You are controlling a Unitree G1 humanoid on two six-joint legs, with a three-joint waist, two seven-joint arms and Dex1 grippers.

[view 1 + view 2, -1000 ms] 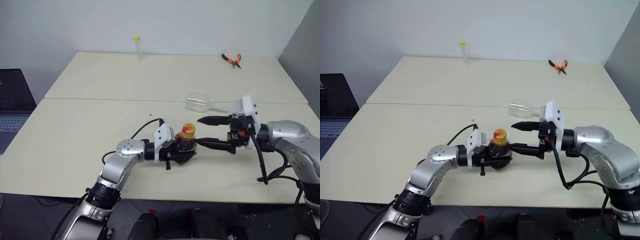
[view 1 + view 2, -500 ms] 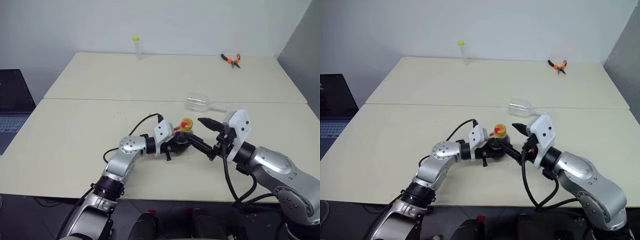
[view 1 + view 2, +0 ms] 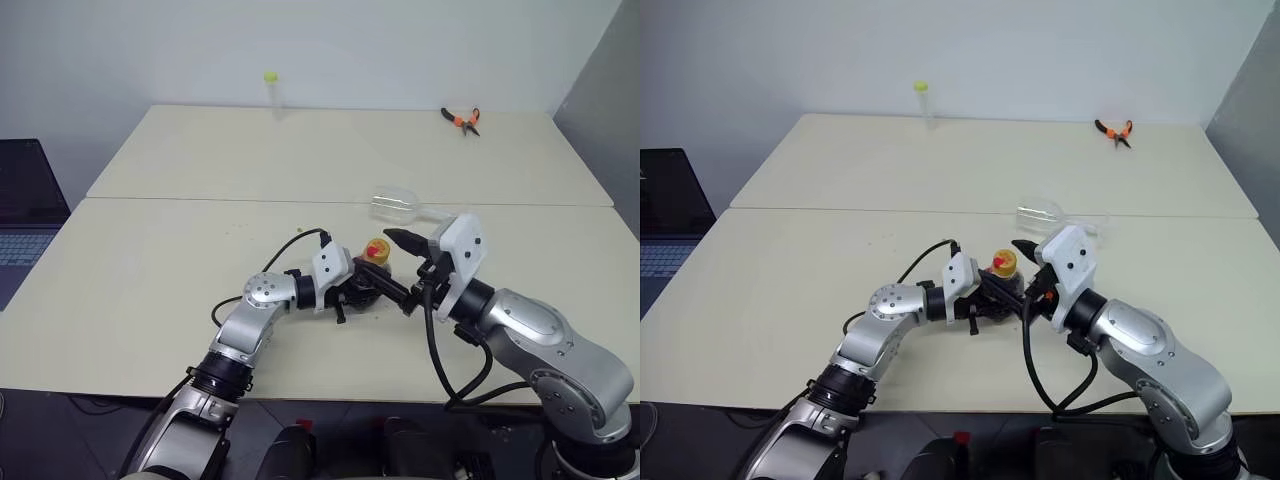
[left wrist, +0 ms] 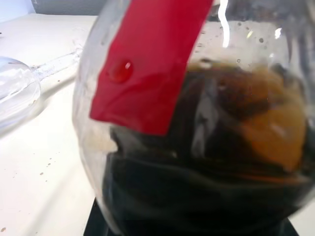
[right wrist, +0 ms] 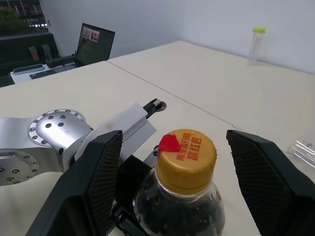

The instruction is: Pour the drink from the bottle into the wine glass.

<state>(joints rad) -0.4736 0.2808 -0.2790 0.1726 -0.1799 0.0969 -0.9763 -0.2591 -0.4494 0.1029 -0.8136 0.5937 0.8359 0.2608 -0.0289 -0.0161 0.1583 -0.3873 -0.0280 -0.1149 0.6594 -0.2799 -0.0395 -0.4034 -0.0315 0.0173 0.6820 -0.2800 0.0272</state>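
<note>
The bottle (image 3: 372, 272) stands on the near table, small and clear, with a yellow-orange cap (image 5: 186, 155) and a red band (image 4: 147, 64). The dark drink (image 4: 197, 191) fills its lower body. My left gripper (image 3: 356, 290) reaches in from the left and is shut on the bottle's body. From the right, my right gripper (image 3: 386, 258) stands open, with one black finger (image 5: 101, 182) on each side of the cap, not touching it. The wine glass (image 3: 398, 205) lies on its side just behind the bottle, with its stem pointing right.
Orange-handled pliers (image 3: 463, 119) lie at the far right of the back table. A thin clear tube with a yellow-green cap (image 3: 271, 88) stands at the far edge. A laptop (image 3: 22, 205) sits off the left side. A seam (image 3: 200, 199) divides the two tables.
My right gripper has swung left and in, from beside the bottle to straddling its cap, staying open. The left gripper keeps its hold and has nudged the bottle slightly farther away.
</note>
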